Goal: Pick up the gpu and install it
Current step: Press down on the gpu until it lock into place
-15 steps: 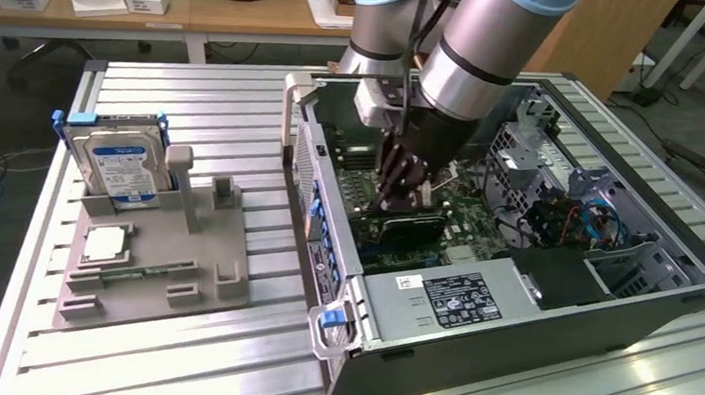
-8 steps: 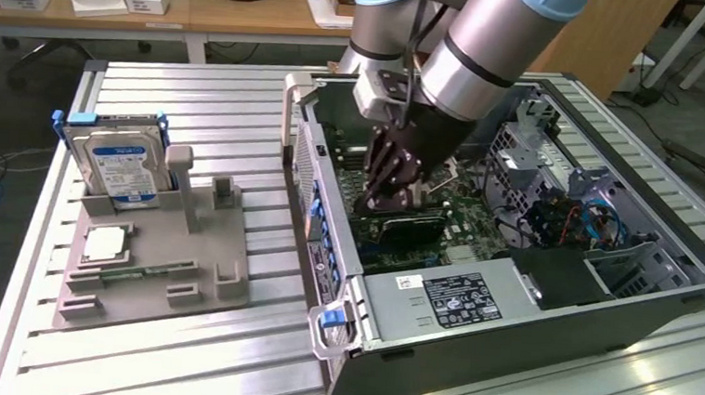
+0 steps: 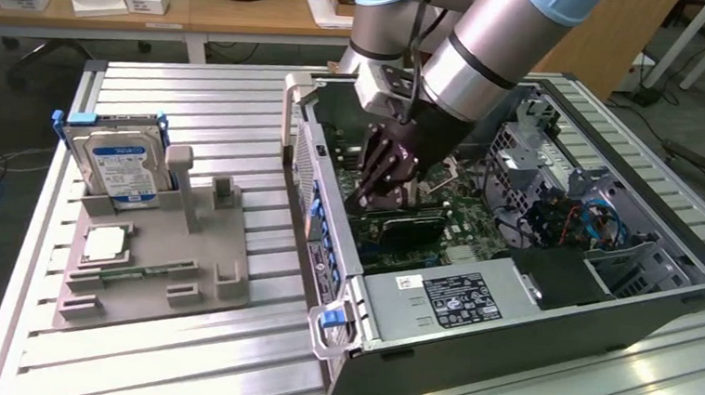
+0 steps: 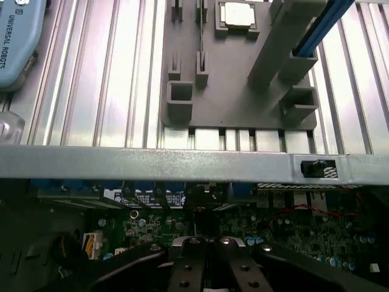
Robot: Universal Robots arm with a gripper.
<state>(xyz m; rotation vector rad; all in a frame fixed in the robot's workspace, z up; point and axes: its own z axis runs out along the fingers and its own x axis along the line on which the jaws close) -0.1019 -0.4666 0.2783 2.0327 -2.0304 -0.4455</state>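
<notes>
Ribbed aluminium table [image 3: 193, 354] under everything, wooden desks [image 3: 154, 11] behind. Open computer case [image 3: 643, 302] lies on its side at the exterior view's right, motherboard [image 3: 457, 225] exposed, power supply [image 3: 451, 302] at the near end. Grey parts fixture [image 3: 154, 272] sits to the exterior view's left of the case, well apart from my reach; hard drive [image 3: 119, 163] stands upright in it, a processor chip [image 3: 107, 244] lies flat on it, a green memory stick [image 3: 142, 271] beside that. My gripper [image 3: 386, 177] is down inside the case over the motherboard, fingers drawn together. The gpu [image 3: 407, 222], dark and flat, lies on the board right under my fingertips; I cannot tell whether I grip it.
</notes>
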